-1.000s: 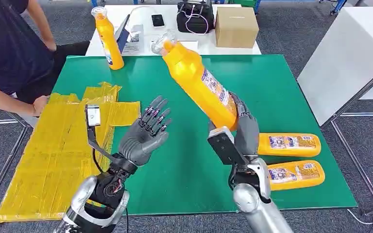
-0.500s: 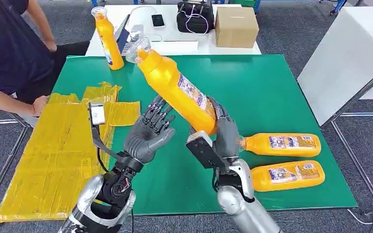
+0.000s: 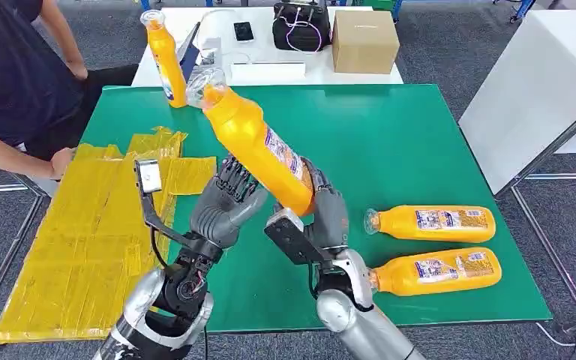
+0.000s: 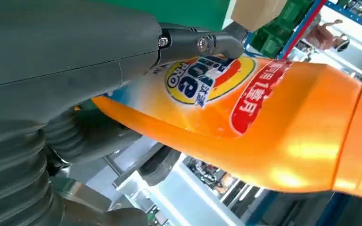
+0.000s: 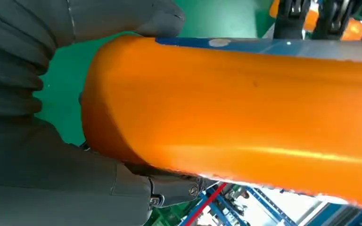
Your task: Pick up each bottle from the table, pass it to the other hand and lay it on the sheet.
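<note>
An orange bottle [image 3: 259, 150] is hanging tilted above the middle of the green table [image 3: 420, 142], its clear cap pointing up toward the far left corner and its base well back from the front edge. The right hand [image 3: 322, 217] is wrapping its fingers around the bottle's base and gripping it; in the right wrist view the thumb and fingers are pressing on opposite sides of the orange body [image 5: 245, 108]. The left hand [image 3: 225, 202] is lying against the bottle's lower side with its fingers [image 3: 236, 176] spread and partly curled; in the left wrist view one dark finger [image 4: 198, 43] is resting across the label [image 4: 207, 80], but I cannot tell whether this hand is gripping yet.

Two more bottles are lying on their sides near the table's right front corner, one [image 3: 431, 223] just behind the other [image 3: 436, 271], caps pointing left. Another bottle [image 3: 166, 60] is standing upright at the far left corner. A yellow sheet [image 3: 82, 240] is covering the table's left edge, and a person's hand [image 3: 61, 163] is resting on it. Behind the table a white table is carrying a cardboard box [image 3: 364, 41], a black bag [image 3: 301, 26] and a phone [image 3: 244, 31]
</note>
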Robot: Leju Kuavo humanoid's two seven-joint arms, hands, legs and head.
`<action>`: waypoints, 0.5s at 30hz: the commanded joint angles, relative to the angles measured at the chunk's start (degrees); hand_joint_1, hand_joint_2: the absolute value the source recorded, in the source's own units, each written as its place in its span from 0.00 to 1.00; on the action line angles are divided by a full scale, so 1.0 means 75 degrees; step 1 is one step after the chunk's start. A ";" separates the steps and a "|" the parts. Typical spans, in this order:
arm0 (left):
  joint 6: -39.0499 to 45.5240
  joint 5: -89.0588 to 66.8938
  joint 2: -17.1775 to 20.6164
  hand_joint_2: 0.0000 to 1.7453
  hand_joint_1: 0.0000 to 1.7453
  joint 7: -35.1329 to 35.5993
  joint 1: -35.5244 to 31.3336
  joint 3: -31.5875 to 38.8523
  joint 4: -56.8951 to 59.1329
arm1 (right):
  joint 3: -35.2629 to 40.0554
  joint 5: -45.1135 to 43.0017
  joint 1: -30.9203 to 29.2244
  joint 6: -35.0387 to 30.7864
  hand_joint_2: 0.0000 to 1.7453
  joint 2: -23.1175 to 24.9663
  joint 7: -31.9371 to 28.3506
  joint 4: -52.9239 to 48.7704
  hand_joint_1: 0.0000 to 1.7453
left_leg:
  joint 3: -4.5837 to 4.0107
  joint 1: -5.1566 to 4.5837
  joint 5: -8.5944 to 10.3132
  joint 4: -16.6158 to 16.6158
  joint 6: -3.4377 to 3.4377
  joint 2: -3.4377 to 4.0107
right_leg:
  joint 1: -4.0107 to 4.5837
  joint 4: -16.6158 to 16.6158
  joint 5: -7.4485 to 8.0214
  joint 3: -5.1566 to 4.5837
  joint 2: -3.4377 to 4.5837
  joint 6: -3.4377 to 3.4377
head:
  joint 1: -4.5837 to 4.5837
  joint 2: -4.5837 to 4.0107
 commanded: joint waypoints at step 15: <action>0.0594 -0.0950 0.0179 1.00 0.00 -0.1072 -0.0717 -0.1905 0.1472 | 0.2246 0.0150 -0.0755 -0.0251 1.00 0.0279 -0.0168 0.2364 1.00 | 0.0030 0.0005 -0.0008 -0.0008 -0.0009 -0.0006 | 0.0006 -0.0013 -0.0012 0.0037 -0.0016 -0.0005 | 0.0000 0.0000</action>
